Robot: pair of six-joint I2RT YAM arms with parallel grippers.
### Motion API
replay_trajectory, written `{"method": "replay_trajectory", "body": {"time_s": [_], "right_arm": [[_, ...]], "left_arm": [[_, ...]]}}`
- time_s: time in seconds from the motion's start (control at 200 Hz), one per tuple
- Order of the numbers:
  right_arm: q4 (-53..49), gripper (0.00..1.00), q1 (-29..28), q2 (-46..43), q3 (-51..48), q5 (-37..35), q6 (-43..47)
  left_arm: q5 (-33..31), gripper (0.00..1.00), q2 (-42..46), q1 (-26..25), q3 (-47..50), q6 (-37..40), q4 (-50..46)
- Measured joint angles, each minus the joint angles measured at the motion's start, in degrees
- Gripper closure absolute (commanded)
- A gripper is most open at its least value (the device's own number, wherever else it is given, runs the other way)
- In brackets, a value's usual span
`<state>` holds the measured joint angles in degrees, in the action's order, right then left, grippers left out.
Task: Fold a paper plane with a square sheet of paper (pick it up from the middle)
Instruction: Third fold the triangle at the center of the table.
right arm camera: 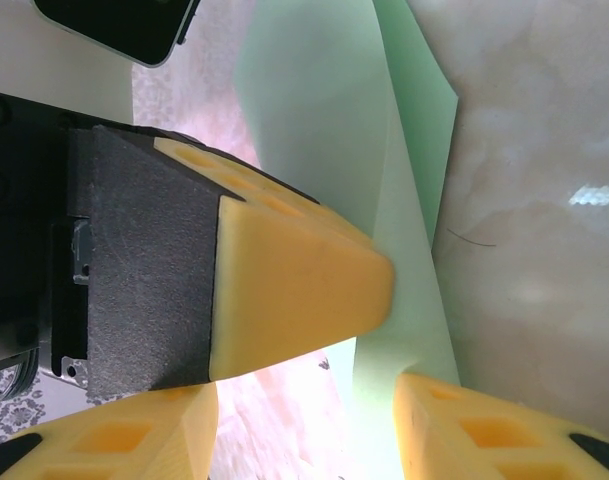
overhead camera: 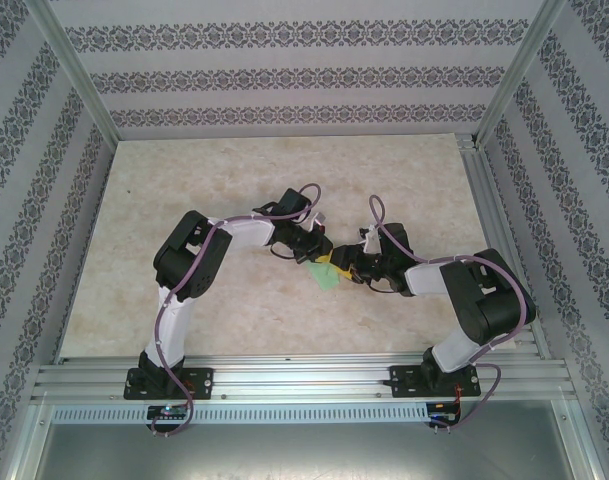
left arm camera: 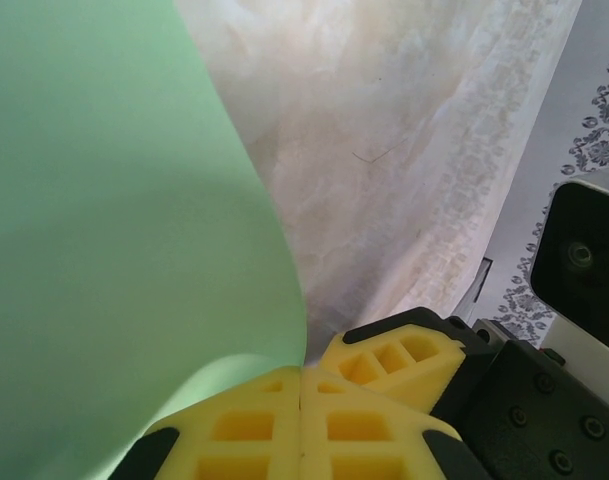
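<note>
The closed left end effector (left arm camera: pixel 303 374) seemingly pinches the thin light-green paper square (left arm camera: pixel 114 220), which passes between the right end effector's (right arm camera: pixel 304 405) parted fingers.

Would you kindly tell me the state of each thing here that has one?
Left gripper: shut on the paper.
Right gripper: open, the paper running between its fingers.
Paper: bent into layers, pinched, not yet a plane.
</note>
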<state>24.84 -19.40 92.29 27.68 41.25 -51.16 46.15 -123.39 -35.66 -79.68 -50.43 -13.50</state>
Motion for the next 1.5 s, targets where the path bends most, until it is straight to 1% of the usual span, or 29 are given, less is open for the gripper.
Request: {"method": "replay_trajectory", "body": {"time_s": [0.145, 0.34, 0.425, 0.47, 0.585, 0.789, 0.854, 1.134, 1.354, 1.499], "right_arm": [[-2.71, 0.49, 0.02, -2.78, 0.02, -0.94, 0.61], [-12.98, 0.51, 0.04, -9.92, 2.29, -4.63, 5.46], [-17.64, 0.56, 0.02, -11.30, 3.87, -6.45, 7.87], [-19.67, 0.61, 0.00, -11.52, 4.57, -7.23, 8.98], [-23.28, 0.67, -0.61, -11.34, 5.27, -8.68, 10.62], [-26.23, 0.72, -3.41, -8.87, 7.19, -9.97, 11.13], [-26.60, 0.76, -4.26, -8.11, 8.20, -10.14, 11.26], [-27.96, 0.80, -6.40, -4.07, 12.59, -11.26, 11.76], [-29.38, 0.80, -7.26, -1.84, 13.97, -12.35, 12.17], [-30.27, 0.80, -7.63, -0.15, 14.71, -12.70, 12.31]], "left_arm": [[-0.13, 1.00, -0.24, 0.00, -2.51, 3.43, -4.26], [0.85, 1.00, -0.52, 0.72, -4.50, 8.02, -9.31], [1.44, 1.00, -1.11, 1.62, -5.92, 10.64, -12.15], [1.79, 1.00, -1.27, 2.25, -6.36, 11.78, -13.18], [3.30, 0.99, -1.42, 4.28, -6.88, 14.27, -15.30], [5.09, 0.99, -2.89, 7.28, -9.18, 19.34, -19.89], [5.81, 0.99, -3.63, 7.82, -9.92, 20.79, -21.29], [6.93, 0.99, -8.15, 8.17, -15.54, 27.08, -27.43], [6.67, 0.98, -9.68, 8.39, -20.22, 32.54, -33.29], [6.69, 0.98, -12.17, 8.72, -25.22, 36.30, -37.46]]}}
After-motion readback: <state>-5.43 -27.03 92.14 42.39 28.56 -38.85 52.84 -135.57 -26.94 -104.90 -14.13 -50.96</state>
